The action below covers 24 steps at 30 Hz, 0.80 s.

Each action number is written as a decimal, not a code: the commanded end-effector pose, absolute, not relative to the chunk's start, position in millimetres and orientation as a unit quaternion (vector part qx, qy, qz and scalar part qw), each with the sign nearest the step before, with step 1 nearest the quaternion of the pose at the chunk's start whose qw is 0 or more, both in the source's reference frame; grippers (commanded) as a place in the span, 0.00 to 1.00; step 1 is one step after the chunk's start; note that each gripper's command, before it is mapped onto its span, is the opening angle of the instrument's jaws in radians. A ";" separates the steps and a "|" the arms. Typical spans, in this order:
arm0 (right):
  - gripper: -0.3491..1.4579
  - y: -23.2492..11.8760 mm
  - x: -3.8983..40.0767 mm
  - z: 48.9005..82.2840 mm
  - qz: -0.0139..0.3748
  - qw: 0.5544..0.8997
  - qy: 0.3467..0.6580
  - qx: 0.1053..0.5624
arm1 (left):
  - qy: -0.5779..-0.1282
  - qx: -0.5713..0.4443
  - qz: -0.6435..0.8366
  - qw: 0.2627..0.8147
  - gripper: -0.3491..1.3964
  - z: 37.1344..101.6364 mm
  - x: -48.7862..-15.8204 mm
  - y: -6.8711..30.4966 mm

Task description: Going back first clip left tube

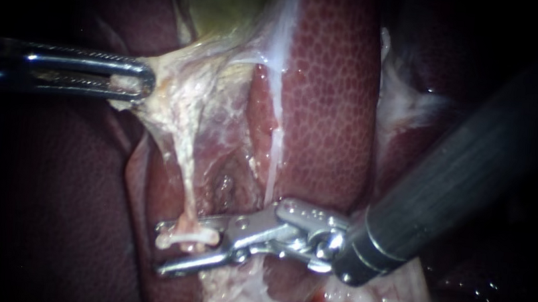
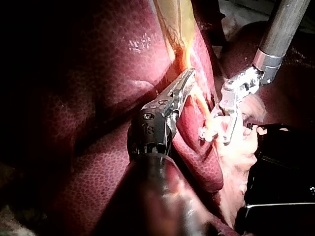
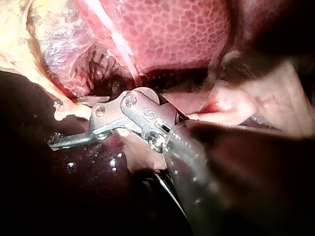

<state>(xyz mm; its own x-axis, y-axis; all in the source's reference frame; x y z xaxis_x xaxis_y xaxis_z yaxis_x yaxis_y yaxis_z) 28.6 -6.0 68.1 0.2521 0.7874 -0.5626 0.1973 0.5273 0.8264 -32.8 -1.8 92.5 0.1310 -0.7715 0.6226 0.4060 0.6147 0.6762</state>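
endoscope view. left instrument (image 1: 145,81), at 9 o'clock: jaws clamped on pale tissue (image 1: 174,98) beside the liver (image 1: 330,77). right instrument (image 1: 161,248), entering from 2 o'clock: jaws apart around a white clip (image 1: 188,234) on the left tube (image 1: 187,182) at 7 o'clock, the upper jaw possibly touching the clip.

Dark surroundings; a glossy black block (image 2: 278,169); tightly pooled light
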 end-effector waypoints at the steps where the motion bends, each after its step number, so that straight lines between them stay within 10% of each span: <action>1: 0.51 -5.9 28.7 68.1 0.220 0.663 0.573 0.428 | -0.522 0.175 -0.402 0.731 0.00 92.4 -32.9 -1.8; 24: 0.52 -1.5 24.0 67.8 0.209 0.673 0.590 0.393 | -0.522 0.176 -0.402 0.731 0.00 92.2 -32.6 -1.9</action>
<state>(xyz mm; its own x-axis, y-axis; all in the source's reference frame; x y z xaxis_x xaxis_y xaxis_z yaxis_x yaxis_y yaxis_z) 23.7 -1.4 67.7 0.2144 0.7457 -0.6308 0.1812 0.6043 0.7759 -32.6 -1.9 92.2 0.1316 -0.7714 0.6226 0.4061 0.6149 0.6760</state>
